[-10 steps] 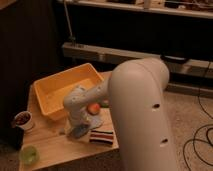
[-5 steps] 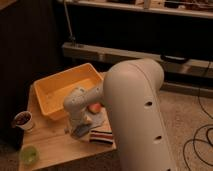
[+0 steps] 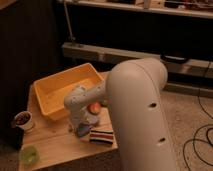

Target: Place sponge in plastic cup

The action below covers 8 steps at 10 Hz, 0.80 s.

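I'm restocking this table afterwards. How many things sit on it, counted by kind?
Cups: 2, the white cup and the plastic cup
Bins: 1, the yellow bin
Sponges: 1, the sponge
Striped blocks: 1, the striped block
Orange-red items: 1, the orange-red item
Green items: 1, the green item behind the orange-red one
Total: at least 7
The gripper, shut, is down at the sponge, just in front of the yellow bin.

Low at centre frame the gripper point(image 3: 81, 126) is seen, just below the near wall of the yellow rectangular plastic bin point(image 3: 65, 75). A bare strip of light wooden table point(image 3: 55, 142) is open toward the translucent light-green plastic cup point(image 3: 29, 155) at lower left. The left edge is taken by the white cup with dark brown contents point(image 3: 22, 120). The right is blocked by the dark block with red and white stripes point(image 3: 101, 135) and the thick white robot arm point(image 3: 142, 115).
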Tool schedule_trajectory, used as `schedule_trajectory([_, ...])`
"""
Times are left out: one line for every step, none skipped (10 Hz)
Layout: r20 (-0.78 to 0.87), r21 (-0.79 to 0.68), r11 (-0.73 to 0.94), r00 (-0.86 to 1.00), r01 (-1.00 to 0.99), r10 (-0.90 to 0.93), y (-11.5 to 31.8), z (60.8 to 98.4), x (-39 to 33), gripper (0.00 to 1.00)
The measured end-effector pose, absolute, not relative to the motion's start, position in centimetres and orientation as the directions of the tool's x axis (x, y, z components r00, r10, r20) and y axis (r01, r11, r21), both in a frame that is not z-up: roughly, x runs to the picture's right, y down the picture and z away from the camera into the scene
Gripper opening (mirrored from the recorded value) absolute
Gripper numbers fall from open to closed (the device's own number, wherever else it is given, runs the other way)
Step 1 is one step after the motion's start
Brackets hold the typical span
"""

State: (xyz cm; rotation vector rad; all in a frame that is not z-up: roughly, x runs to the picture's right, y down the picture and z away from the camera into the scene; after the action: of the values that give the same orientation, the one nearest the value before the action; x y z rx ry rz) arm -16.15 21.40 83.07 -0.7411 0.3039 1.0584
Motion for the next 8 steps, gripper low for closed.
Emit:
schedule_trajectory([-0.56,-0.405,0.281,0.479,-0.87,0.676,21.4,83.0,-16.2,0.0])
schedule_trajectory([-0.556,-0.407,0.281,0.479,-0.869,0.679,21.4,83.0,-16.3,0.0])
schedule_trajectory([-0.536,-0.413,0.276,0.476,-0.868,0.697,20.7,82.5,-16.8,0.0])
schedule_trajectory([-0.525,-0.411,0.271,0.469,-0.87,0.71,19.9,82.0,-16.9,0.0])
schedule_trajectory([-0.504,-0.404,0.263,0.453,-0.876,0.735,18.6,81.3,-16.6,0.0])
schedule_trajectory([-0.488,-0.397,0.251,0.435,-0.883,0.757,17.4,80.7,-16.2,0.0])
schedule_trajectory([-0.471,-0.384,0.247,0.418,-0.89,0.777,16.0,80.4,-15.5,0.0])
schedule_trajectory([-0.453,-0.372,0.249,0.409,-0.894,0.792,14.7,80.1,-15.2,0.0])
